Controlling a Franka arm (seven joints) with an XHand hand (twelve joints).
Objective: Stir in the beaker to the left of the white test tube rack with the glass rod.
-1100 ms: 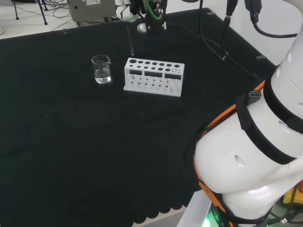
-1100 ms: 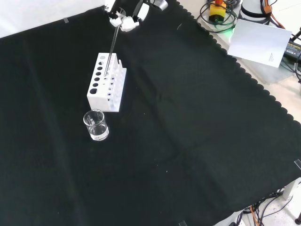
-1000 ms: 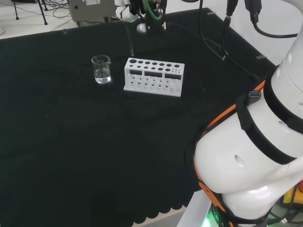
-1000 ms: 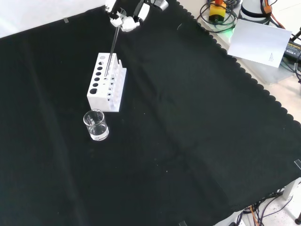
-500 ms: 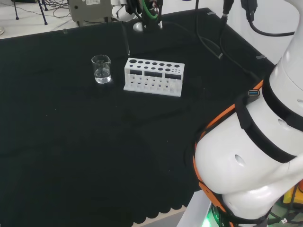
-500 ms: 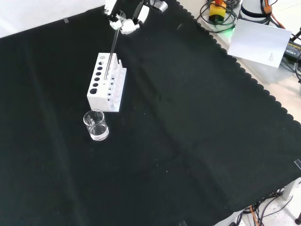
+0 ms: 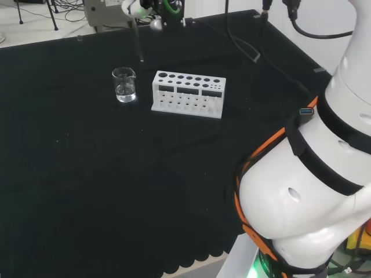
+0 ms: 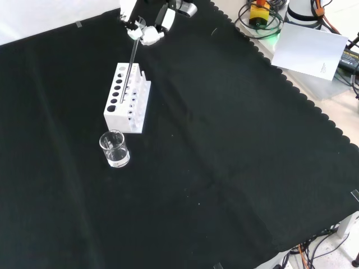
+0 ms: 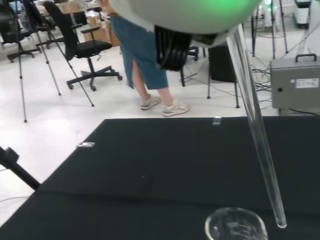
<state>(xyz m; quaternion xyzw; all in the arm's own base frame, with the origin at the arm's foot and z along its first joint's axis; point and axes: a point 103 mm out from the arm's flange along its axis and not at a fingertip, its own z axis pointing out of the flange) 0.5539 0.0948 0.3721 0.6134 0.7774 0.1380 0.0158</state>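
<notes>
Black-clothed desk (image 7: pixel 87 174): clear beaker (image 7: pixel 124 84) left of white test tube rack (image 7: pixel 188 94); hand (image 7: pixel 152 10) at far edge, glass rod (image 7: pixel 138 39) hanging from it above them.

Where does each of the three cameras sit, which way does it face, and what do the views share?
Head view: behind and above the arm's base, looking over the white arm links at the bench; the hand is at the far edge.
Front view: in front of the arm, looking down on the cloth; the hand enters from the top.
Wrist view: at the wrist, looking past the palm toward the room.
Shared: the glass rod and beaker appear in all three; the white test tube rack in head and front.
</notes>
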